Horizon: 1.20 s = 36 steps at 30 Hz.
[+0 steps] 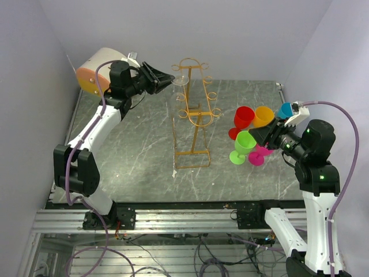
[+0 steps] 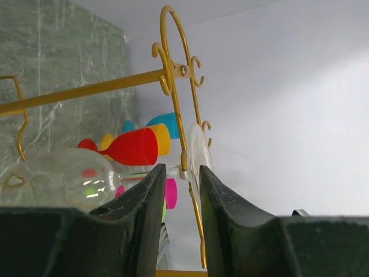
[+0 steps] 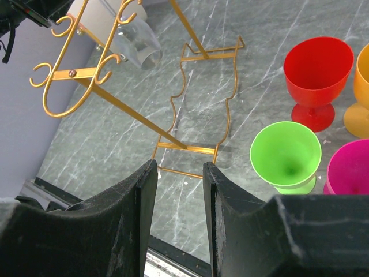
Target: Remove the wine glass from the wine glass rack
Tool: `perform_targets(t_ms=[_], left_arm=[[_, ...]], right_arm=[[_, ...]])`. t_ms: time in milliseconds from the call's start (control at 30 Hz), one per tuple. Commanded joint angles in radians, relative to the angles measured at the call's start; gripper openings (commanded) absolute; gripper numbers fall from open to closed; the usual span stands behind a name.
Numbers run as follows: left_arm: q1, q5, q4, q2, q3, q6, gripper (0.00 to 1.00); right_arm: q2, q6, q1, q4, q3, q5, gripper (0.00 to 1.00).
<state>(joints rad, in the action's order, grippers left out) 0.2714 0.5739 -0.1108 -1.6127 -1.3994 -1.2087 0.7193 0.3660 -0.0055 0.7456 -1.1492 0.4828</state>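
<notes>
At four o'clock on the table [image 1: 132, 150] the right gripper [image 3: 179, 163] hovers with jaws apart and empty, beside the coloured cups [image 1: 245, 141]. The rack [image 2: 86, 90] stands mid-table; the clear wine glass [image 2: 57, 176] hangs at its twelve o'clock end. The left gripper [image 2: 181, 167], at the glass's nine o'clock, is part open, holding nothing, the stem [image 2: 174, 172] seemingly just past its tips. Best to square up on the stem, pinch gently, then slide the glass out along the arm without dragging the rack

wine glass rack [image 1: 196, 115] mid-table, goblets [image 1: 245, 141] crowding right
</notes>
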Motion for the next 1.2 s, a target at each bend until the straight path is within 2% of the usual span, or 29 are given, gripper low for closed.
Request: perform_targets(t_ms=[0,233,400,567,800,1167], left_arm=[[0.005,0.025,-0.050,-0.007,-0.024,-0.009,0.39],[0.005,0.047,-0.122,-0.022,-0.010,-0.058,0.30],[0.005,0.047,-0.113,-0.012,-0.013,-0.055,0.15],[0.003,0.032,-0.083,0.007,-0.021,-0.028,0.08],[0.000,-0.038,0.050,0.054,-0.065,0.050,0.07],[-0.019,-0.053,0.081,0.086,-0.084,0.042,0.07]], right_arm=[[-0.011,0.007,-0.004,-0.028,0.011,0.007,0.37],[-0.014,0.010,-0.004,-0.032,0.023,0.008,0.37],[-0.015,0.015,-0.003,-0.038,0.026,0.006,0.37],[-0.018,0.024,-0.003,-0.045,0.035,0.010,0.37],[-0.024,0.033,-0.002,-0.049,0.038,0.004,0.37],[-0.026,0.044,-0.004,-0.056,0.041,0.007,0.37]])
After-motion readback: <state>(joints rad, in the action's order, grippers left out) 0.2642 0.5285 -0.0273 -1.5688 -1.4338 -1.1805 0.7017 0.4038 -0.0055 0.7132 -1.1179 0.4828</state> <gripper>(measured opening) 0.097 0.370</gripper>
